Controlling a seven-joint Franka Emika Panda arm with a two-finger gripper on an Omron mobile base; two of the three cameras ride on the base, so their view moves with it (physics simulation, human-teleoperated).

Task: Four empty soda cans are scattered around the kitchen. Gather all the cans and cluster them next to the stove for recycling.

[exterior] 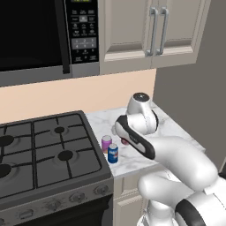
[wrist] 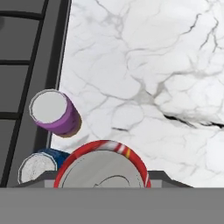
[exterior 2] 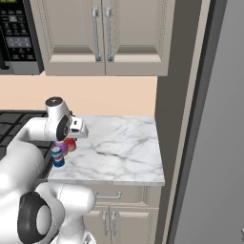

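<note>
Standing upright beside the stove (exterior: 48, 150), the purple can (wrist: 54, 111) and blue can (exterior: 113, 153) show silvery tops; the gripper (wrist: 103, 181) clasps the upright red can (wrist: 103, 164).

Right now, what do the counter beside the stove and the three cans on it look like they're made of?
The counter looks like polished white marble or a marble-look slab: grey veins run across it. The purple can, blue can and red can look like thin painted metal, probably aluminium, given their flat silvery tops. In a rendered scene that is only a guess. The stove has matte black grates, likely cast iron.
</note>
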